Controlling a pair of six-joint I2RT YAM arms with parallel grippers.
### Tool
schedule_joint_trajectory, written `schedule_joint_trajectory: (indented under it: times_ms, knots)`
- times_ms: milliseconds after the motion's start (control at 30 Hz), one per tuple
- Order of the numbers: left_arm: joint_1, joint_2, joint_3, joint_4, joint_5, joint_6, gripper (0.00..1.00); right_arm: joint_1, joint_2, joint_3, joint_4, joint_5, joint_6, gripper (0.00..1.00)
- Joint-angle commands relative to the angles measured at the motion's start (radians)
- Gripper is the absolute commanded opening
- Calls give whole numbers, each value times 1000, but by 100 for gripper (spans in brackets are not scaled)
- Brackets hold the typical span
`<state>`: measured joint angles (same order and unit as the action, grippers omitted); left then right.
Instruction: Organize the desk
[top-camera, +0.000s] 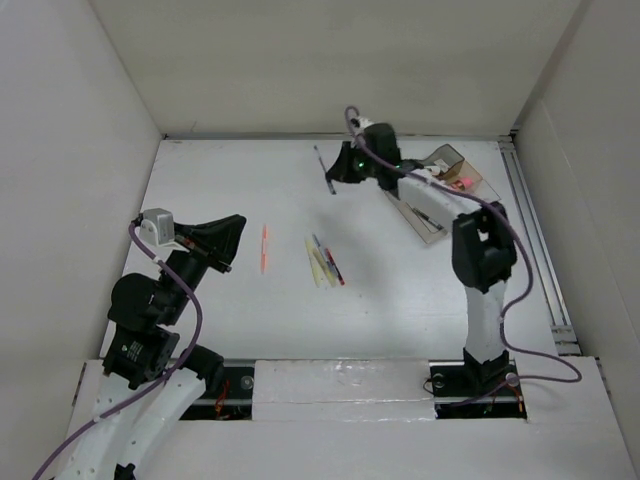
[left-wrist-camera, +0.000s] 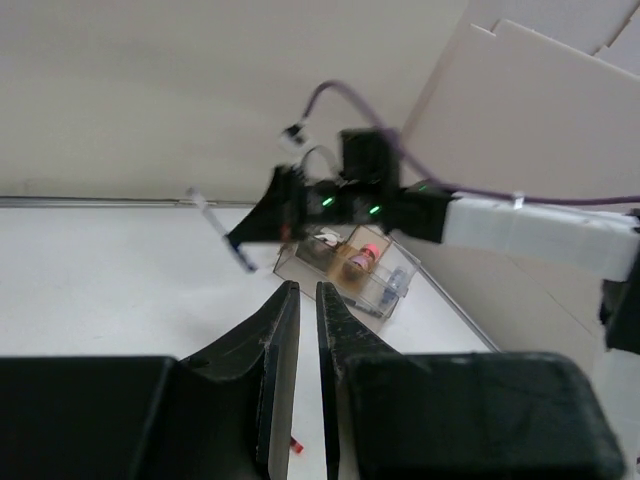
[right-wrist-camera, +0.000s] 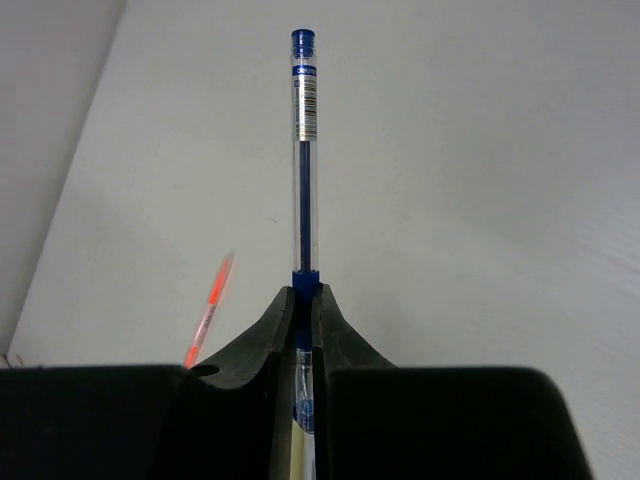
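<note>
The desk spanned the space between white wall panels. The right hand was clamped on a blue pen, held clear of the desk at far centre. The left hand was slightly open and empty over the near left. An orange pen and a cluster of pens (possibly four; coarse view) lay mid-desk. A clear tray stood far right.
</note>
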<state>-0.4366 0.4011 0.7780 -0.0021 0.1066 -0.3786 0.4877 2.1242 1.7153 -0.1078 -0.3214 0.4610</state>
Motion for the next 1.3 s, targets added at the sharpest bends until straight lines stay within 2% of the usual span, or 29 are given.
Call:
schedule_joint_trajectory:
  times_ms: [0,167,233,333,400,500,633,833,933,1000,1133,1267]
  knots:
    - [4,-19,-6,42,27,-2,9,-125,-223,-46,-108,-106,-203,0]
    - [4,-10,-6,48,38,-6,9,-294,-401,-197,-277,-110,-370,0]
    - [4,-7,-8,53,41,-8,10,-343,-441,-230,-355,-2,-413,0]
    - [4,2,-8,53,42,-8,9,-394,-422,-240,-420,47,-447,0]
    - [4,5,-8,54,41,-6,9,-425,-393,-235,-455,-8,-493,0]
    - [4,24,-3,53,47,-6,9,-436,-346,-237,-460,-70,-516,0]
    - [4,31,-5,56,41,-5,9,-422,-337,-281,-428,43,-513,0]
    - [4,39,-5,56,44,-5,9,-422,-334,-312,-394,123,-493,0]
    - [4,38,-3,54,45,-3,9,-413,-322,-301,-405,157,-486,11]
    - [4,28,-6,54,38,-2,9,-402,-334,-312,-386,197,-469,32]
    - [4,33,-5,51,38,-2,9,-380,-357,-307,-386,191,-429,38]
    - [4,27,-5,51,24,-5,14,-301,-435,-335,-325,179,-404,39]
